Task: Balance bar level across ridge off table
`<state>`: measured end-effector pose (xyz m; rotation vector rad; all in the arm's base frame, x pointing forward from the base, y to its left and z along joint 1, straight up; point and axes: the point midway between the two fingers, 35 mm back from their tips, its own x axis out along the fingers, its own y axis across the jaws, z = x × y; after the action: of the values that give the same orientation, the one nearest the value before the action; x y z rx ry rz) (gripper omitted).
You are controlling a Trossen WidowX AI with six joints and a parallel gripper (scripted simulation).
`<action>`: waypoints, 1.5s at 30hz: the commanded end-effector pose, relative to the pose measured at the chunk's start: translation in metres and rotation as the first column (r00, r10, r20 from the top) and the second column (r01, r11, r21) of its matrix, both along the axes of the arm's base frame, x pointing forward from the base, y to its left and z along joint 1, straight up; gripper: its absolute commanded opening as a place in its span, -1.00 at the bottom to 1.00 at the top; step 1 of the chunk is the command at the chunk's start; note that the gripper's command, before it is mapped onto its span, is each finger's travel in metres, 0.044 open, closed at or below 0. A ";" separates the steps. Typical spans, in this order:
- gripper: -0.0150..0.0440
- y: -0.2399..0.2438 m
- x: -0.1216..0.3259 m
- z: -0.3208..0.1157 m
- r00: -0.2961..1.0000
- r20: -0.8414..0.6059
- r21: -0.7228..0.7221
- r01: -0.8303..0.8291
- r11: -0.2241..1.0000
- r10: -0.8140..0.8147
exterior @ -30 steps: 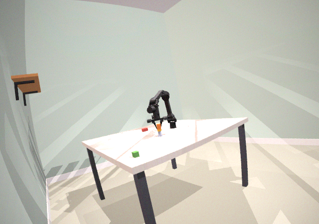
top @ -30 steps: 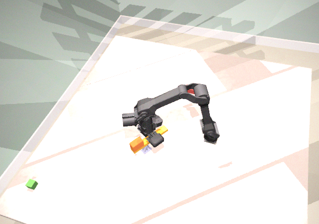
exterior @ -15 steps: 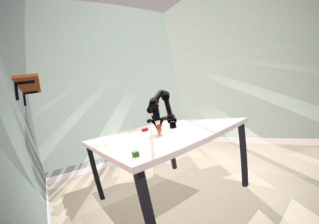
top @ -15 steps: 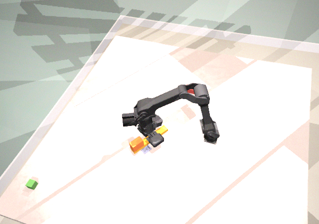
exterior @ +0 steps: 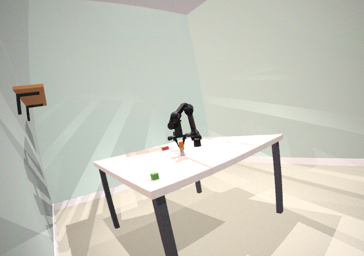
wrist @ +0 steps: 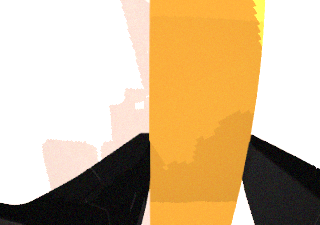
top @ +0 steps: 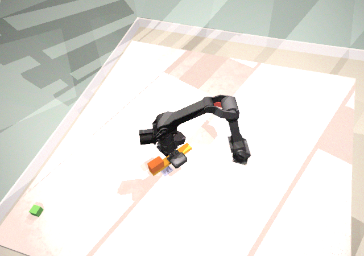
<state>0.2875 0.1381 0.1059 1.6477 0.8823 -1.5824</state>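
Note:
The yellow-orange bar (top: 185,148) (exterior: 181,148) (wrist: 200,75) is off the table, with an orange block (top: 155,164) (exterior: 181,144) on top of one end. My gripper (top: 171,157) (wrist: 200,140) is shut on the bar, one black finger against each side, away from the block end. The pale lavender ridge (top: 166,170) (exterior: 182,153) stands under the bar, between the block end and the gripper in the top view. The bar looks roughly level. Whether its underside touches the ridge I cannot tell; the ridge is partly hidden.
A green cube (top: 36,210) (exterior: 154,176) lies near a corner of the white table (top: 223,206) (exterior: 235,156). A red block (top: 217,104) (exterior: 165,148) lies on the far side, partly hidden behind the arm in the top view.

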 end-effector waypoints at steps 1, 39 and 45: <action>-0.49 0.000 0.000 0.000 1.000 0.000 0.000 0.000 1.000 0.000; 0.07 0.000 0.000 0.000 1.000 0.000 0.000 0.000 1.000 0.000; 0.07 0.000 0.000 0.000 1.000 0.000 0.000 0.000 1.000 0.000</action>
<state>0.2875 0.1382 0.1060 1.6482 0.8823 -1.5819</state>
